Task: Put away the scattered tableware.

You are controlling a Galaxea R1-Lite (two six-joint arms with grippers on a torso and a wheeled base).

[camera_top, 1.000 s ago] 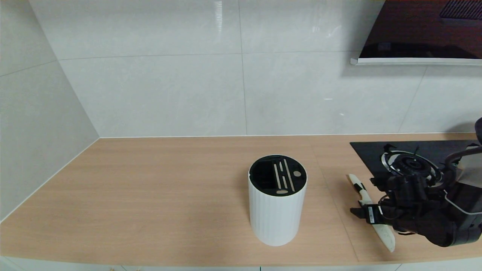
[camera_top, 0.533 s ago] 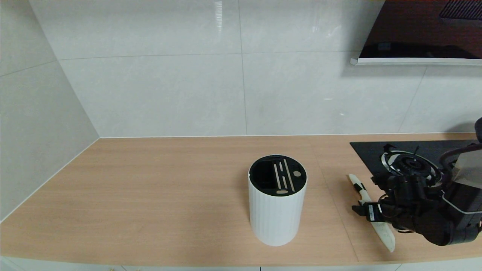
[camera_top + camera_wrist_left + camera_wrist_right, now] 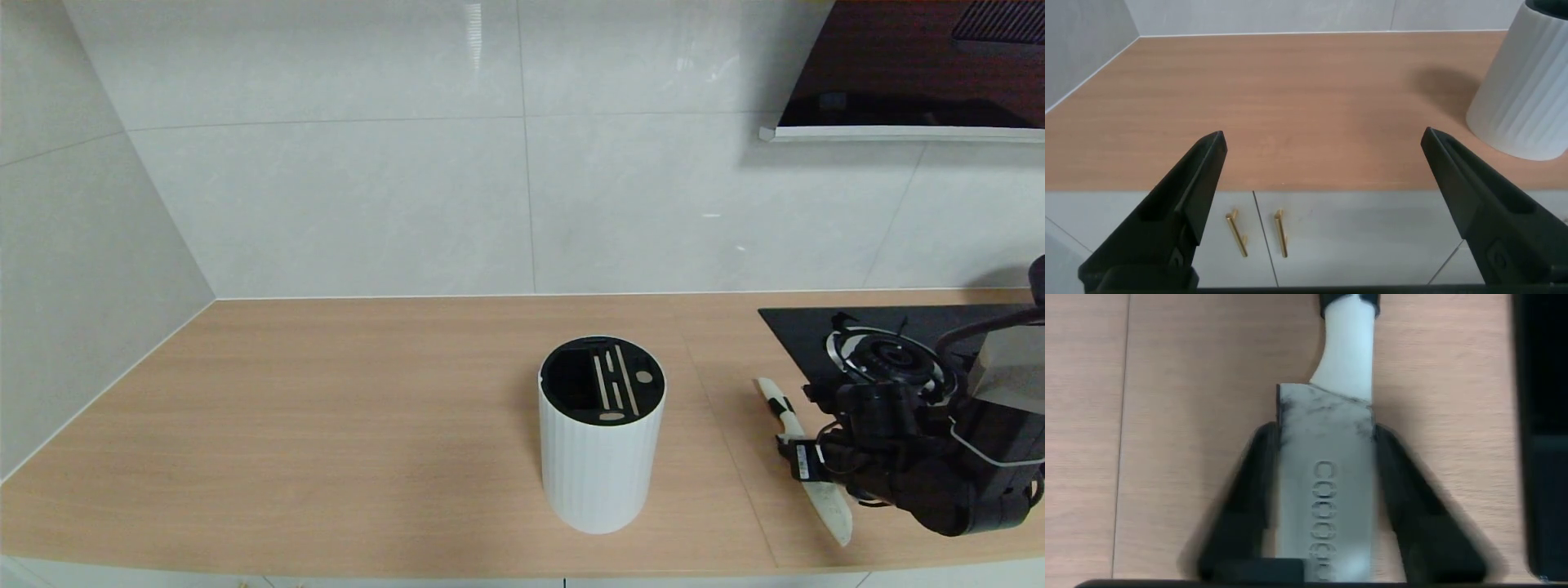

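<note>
Right gripper [image 3: 804, 461] takes the knife: I clamp the white ceramic knife [image 3: 790, 425] by its blade, at 3 o'clock from the ribbed white knife block [image 3: 600, 465].
My left gripper [image 3: 1323, 139] is held wide open, level, short of the wooden counter's [image 3: 367, 408] front edge, at the block's 8 o'clock.

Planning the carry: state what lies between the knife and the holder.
Only bare counter between the knife and the holder, in the head view.
</note>
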